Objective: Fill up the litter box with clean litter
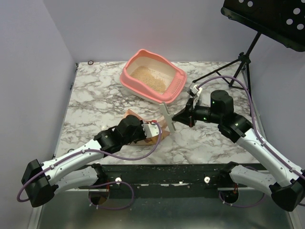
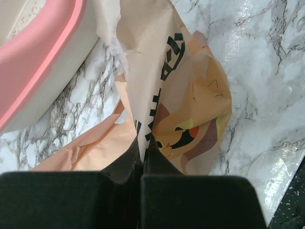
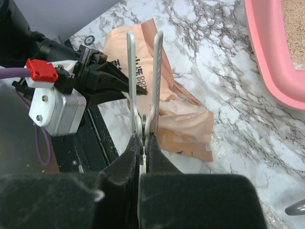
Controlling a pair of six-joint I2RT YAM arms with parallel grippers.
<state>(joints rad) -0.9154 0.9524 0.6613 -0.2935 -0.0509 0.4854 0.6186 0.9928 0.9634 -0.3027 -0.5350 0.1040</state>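
My left gripper [image 1: 153, 129] is held above the middle of the marble table [image 1: 90, 105]. Its fingers [image 2: 119, 167] are pressed together on a fold of a crumpled peach paper bag [image 2: 190, 95] with a cartoon face and dark lettering. From above, my wrist covers most of the bag, so only its edges show. I cannot find its mouth or tell what it holds.

Beyond the bag, further back on the table, stands the litter box [image 1: 152, 95]. Its long axis runs on a diagonal from far-left to near-right, with one pink long side turned toward my bases. The clean litter [image 1: 150, 78] lies as a pale tan layer across its floor. Both wrist views cut the box down to a strip of pink rim, and the right one catches a corner of the granules.

Right of the bag, my right gripper [image 1: 183, 114] is clamped on a white two-armed tool [image 3: 143, 86]. The tool's thin arms reach out toward the bag and my left fingers. Its near end is buried between my pads, so I cannot name it.

At far right, a black perforated stand [image 1: 267, 19] on tripod legs is cropped by the frame.
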